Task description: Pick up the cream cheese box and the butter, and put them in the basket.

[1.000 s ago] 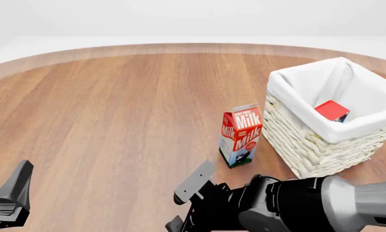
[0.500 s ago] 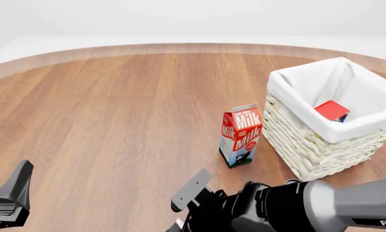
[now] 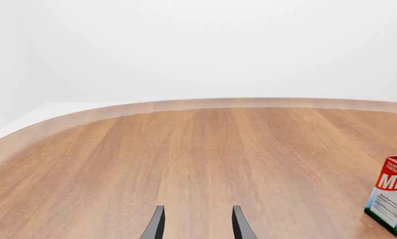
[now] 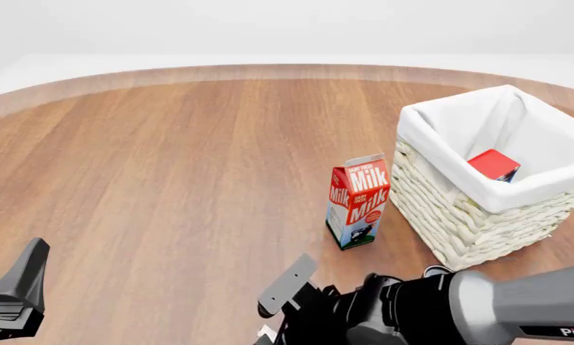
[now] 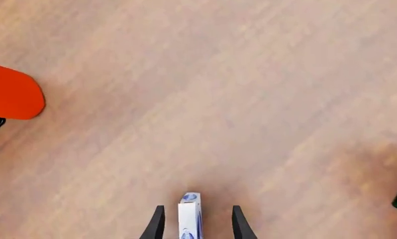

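Left wrist: left gripper (image 3: 195, 224) fingers apart, empty; milk (image 3: 392, 200) nearby.
Front: butter (image 4: 493, 164) lies in basket (image 4: 431, 188), judged done.
Right wrist: right gripper (image 5: 195, 221) fingers apart around cream cheese box (image 5: 189, 214), not yet clamped; judged left.

The red butter (image 4: 493, 164) box lies tilted inside the white-lined wicker basket (image 4: 459, 215) at three o'clock. A narrow white-and-blue edge of the cream cheese box (image 5: 189, 216) shows at six o'clock.
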Available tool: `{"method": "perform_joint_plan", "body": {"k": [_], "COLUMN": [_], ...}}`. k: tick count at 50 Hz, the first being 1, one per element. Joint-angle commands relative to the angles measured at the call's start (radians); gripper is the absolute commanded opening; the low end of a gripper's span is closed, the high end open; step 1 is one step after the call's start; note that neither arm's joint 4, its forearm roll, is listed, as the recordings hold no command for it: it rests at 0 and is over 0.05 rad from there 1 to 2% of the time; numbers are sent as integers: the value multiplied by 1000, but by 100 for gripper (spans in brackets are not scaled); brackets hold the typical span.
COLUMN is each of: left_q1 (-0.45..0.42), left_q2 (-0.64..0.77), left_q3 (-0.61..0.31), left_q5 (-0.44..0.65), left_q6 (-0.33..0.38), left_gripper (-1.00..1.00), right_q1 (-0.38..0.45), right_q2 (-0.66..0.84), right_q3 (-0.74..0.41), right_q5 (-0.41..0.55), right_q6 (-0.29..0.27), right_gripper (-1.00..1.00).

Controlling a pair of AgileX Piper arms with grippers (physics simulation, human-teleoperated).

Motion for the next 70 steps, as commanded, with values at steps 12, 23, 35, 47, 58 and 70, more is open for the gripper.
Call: {"method": "perform_joint_plan", "body": {"k": [12,23,35,47,58,70], "left_q1": [0,0,0,0,0,0], "left_q2": [0,0,0,0,0,0], "left_q3": [0,0,0,0,0,0], "left_q5": [0,0,0,0,0,0], "left_q6": [0,0,0,0,0,0], "left_gripper": [100,100,100,100,100,100], "right_q1": [1,-8,-10,-23,-82,-167], "right_q2": [-27,-59,-150,-254,-430,-644], "right_q3": [-15,-20,-72,-137,-209,-257], "right_q5": [15,29,120,197,295,401], "right_q6": [-3,-13,-50,-90,-107,-60], "right_gripper": [-100,-100,-100,-100,-100,-100]}}
